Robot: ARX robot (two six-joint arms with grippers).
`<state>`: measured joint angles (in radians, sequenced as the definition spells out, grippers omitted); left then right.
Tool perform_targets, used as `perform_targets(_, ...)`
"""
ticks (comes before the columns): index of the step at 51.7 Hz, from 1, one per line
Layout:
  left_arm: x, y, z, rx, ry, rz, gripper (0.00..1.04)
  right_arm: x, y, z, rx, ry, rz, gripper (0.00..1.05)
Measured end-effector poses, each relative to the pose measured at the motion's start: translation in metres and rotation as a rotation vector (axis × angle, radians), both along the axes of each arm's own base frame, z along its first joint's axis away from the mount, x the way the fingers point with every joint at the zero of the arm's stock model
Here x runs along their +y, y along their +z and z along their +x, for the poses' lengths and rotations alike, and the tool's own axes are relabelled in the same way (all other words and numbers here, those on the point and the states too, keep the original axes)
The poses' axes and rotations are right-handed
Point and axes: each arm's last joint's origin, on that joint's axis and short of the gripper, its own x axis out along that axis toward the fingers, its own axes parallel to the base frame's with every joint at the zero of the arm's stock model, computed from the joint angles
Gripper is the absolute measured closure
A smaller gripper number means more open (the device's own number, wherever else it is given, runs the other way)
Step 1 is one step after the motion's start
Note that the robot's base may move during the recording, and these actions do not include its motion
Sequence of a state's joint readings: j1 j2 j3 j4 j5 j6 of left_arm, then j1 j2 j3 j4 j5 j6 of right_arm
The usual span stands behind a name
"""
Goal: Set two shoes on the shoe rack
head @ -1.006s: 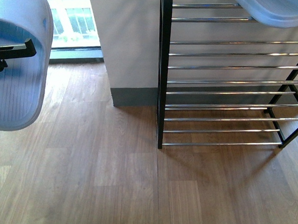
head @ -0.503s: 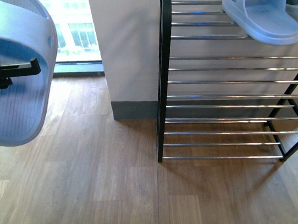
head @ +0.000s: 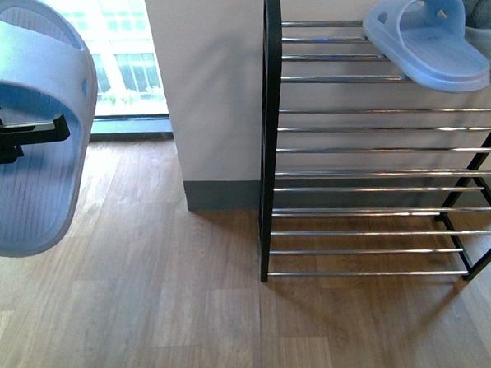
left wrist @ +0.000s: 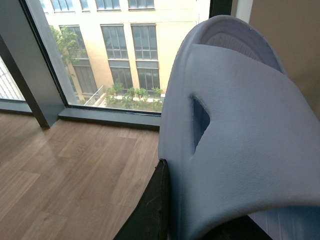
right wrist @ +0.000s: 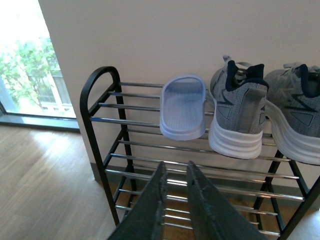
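Two pale blue slides in play. One slide (head: 30, 129) fills the left edge of my front view, hanging above the wooden floor (head: 153, 304), footbed toward the camera, with my left tool (head: 12, 134) clamped on it; a black finger (head: 37, 126) runs across the ribbed footbed. In the left wrist view the same slide (left wrist: 245, 150) takes up the right half of the frame, strap (left wrist: 260, 125) arched over the tool, window (left wrist: 100, 45) behind at upper left.

The second slide (head: 426, 43) lies on the top tier of the shoe rack (head: 269, 133) at upper right of the front view, heel overhanging the front rod. In the right wrist view it (right wrist: 183, 107) sits left of two grey sneakers (right wrist: 239, 110) on that tier, just beside the nearer one; I cannot tell if they touch. The other sneaker (right wrist: 295, 115) is cut by the right edge.

My right tool (right wrist: 175, 172) shows at lower centre of the right wrist view, jaws nearly together with a thin gap, holding nothing, in front of the rack's middle tiers. Rack stands against a white wall (head: 207, 71).
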<state>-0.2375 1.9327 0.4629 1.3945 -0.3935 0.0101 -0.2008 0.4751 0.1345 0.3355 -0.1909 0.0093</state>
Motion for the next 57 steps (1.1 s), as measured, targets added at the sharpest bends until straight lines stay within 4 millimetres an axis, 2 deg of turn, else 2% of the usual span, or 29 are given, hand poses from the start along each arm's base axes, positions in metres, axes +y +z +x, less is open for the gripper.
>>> perform_targets(3,0.0,0.0,0.0,0.0,0.0,0.0,0.99,0.003,-0.005,-0.003,0.001,0.002,-0.008,1.03)
perform_targets(19,0.0,0.0,0.0,0.0,0.0,0.0,0.99,0.02,-0.017,-0.013,-0.003,0.013,-0.007,1.03)
perform_targets(34,0.0,0.0,0.0,0.0,0.0,0.0,0.99,0.021,-0.026,-0.019,-0.014,0.006,-0.008,1.03)
perform_targets(57,0.0,0.0,0.0,0.0,-0.001,0.0,0.99,0.021,-0.028,-0.034,-0.02,0.006,-0.008,1.03)
